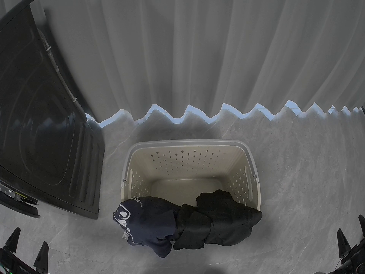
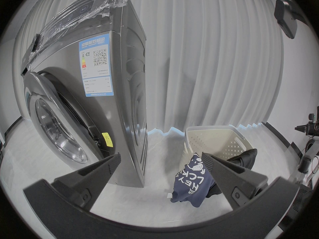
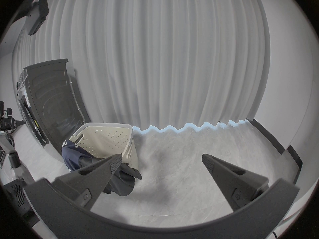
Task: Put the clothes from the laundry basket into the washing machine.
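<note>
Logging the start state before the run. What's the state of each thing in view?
washing machine: upright, door swung open.
laundry basket: upright, mostly empty inside.
navy garment: draped over the basket's near rim, hanging outside.
black garment: draped over the same rim, touching the navy one.
left tool: open, holding nothing.
right tool: open, holding nothing.
curtain: drawn shut.

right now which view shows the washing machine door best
The left wrist view: the round glass door faces it, swung ajar. In the head and right wrist views the machine presents its dark side.
</note>
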